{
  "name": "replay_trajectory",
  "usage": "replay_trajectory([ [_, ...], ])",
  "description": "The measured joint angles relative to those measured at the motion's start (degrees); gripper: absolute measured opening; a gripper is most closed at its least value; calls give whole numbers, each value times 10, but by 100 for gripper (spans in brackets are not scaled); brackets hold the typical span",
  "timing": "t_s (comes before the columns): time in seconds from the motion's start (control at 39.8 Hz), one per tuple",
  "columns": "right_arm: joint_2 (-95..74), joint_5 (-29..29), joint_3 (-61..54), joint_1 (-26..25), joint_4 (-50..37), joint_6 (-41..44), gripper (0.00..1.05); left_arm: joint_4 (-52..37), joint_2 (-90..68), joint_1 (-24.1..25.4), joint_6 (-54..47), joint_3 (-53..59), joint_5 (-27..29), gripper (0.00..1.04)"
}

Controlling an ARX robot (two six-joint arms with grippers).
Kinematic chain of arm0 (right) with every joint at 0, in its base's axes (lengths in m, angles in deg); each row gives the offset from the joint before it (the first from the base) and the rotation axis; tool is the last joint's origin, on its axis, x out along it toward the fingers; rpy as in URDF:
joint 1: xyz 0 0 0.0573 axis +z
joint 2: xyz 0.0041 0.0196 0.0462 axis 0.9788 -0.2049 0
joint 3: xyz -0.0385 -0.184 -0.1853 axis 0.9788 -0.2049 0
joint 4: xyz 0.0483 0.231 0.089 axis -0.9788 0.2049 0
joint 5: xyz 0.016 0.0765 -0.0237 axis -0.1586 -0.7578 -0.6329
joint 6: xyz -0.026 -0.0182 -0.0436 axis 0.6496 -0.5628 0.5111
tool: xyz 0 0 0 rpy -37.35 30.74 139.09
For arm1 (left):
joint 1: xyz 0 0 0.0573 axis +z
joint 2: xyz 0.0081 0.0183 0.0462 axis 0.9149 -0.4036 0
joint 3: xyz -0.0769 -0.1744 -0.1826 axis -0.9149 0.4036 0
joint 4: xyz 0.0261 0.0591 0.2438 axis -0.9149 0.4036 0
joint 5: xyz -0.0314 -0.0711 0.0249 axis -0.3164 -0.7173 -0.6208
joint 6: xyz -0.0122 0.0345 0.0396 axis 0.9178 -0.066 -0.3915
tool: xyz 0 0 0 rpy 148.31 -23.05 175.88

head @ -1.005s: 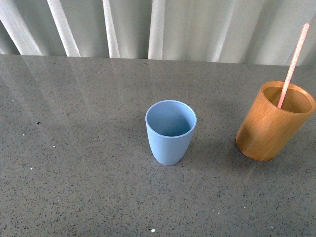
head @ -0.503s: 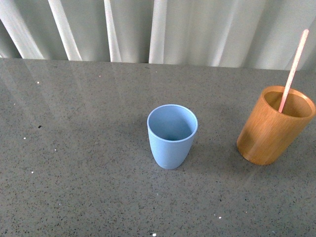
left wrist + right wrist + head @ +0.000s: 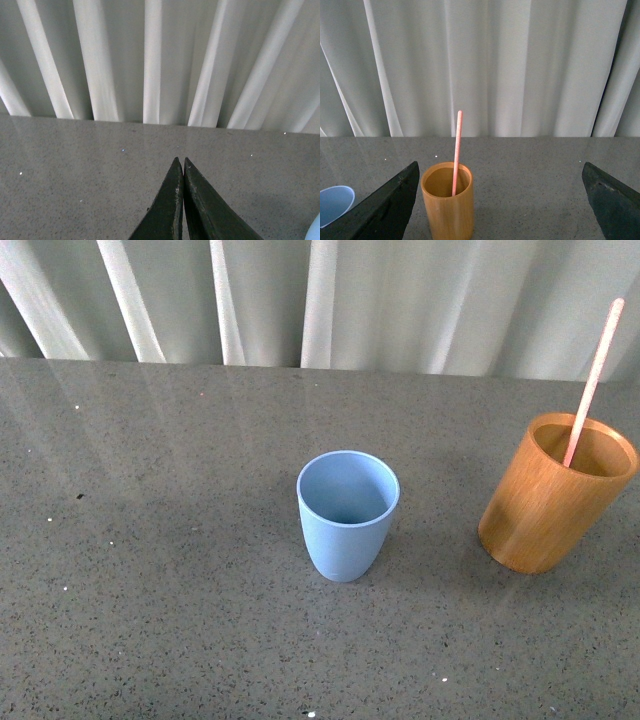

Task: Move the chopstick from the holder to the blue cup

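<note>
chopstick [image 3: 456,152] base inside holder [image 3: 447,215], blue cup [image 3: 334,204] cropped

The front view looks steeply down onto the table [image 3: 150,590], facing the curtain [image 3: 400,300] across the frame's top; the blue cup [image 3: 347,515] sits mid-frame, the holder [image 3: 553,495] at the right edge. The left wrist view rides low over the tabletop, looking level at that curtain past the pressed-together left gripper [image 3: 181,161]; a pale blue sliver at one corner may be the cup. The right wrist view, equally low, faces holder and chopstick [image 3: 456,150] close up, sharing them and the cup's rim with the front view.
</note>
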Motion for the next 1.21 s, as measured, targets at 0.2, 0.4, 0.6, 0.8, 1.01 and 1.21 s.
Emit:
replay_trajectory([
  [0.2,0,0,0,0,0,0,95,21,47,0,0,25,-2,4],
  [0.4,0,0,0,0,0,0,95,109,147,0,0,26,-1,4],
  [0.6,0,0,0,0,0,0,95,157,201,0,0,26,-2,4],
  [0.8,0,0,0,0,0,0,95,207,250,0,0,26,-1,4],
  [1.01,0,0,0,0,0,0,95,256,300,0,0,26,-2,4],
  [1.21,0,0,0,0,0,0,95,288,332,0,0,26,-2,4],
])
